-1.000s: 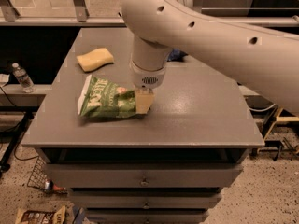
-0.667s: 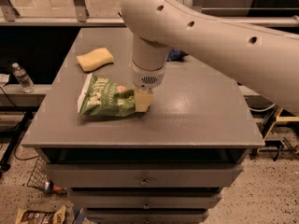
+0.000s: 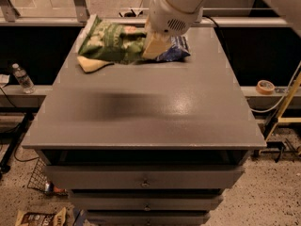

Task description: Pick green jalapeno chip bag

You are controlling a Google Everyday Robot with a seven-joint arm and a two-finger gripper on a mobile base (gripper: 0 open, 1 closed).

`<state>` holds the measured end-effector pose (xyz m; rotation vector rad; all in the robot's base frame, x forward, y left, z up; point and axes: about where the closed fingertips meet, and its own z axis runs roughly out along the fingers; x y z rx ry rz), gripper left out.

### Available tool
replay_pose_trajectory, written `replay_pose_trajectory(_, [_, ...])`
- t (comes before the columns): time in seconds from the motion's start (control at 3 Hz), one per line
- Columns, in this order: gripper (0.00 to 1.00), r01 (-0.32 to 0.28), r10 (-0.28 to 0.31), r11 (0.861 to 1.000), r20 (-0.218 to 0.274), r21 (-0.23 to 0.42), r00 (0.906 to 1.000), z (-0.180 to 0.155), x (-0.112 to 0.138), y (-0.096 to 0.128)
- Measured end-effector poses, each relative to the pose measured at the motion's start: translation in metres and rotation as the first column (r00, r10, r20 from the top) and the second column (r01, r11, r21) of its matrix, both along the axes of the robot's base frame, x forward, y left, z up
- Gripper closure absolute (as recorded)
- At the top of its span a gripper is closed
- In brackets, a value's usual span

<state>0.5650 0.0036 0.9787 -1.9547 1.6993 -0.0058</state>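
The green jalapeno chip bag hangs in the air above the far left part of the grey table, tilted, with its right end in my gripper. The gripper, at the end of the white arm, is shut on the bag's right edge. The bag hides most of what lies under it.
A yellow sponge-like block lies on the table under the bag. A dark blue chip bag lies behind the gripper. A water bottle stands on the ledge at the left, a tape roll at the right. Drawers sit below the table's front edge.
The bag has been lifted off the table and is now held up in the gripper. The arm has moved, so more of the blue bag is now in sight.
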Motion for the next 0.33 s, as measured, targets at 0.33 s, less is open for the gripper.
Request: replay_pose_trajectory(0.33, [1.0, -0.005, 0.003, 0.999, 0.04, 0.04, 0.9992, 0.0306, 0.0022, -0.0059])
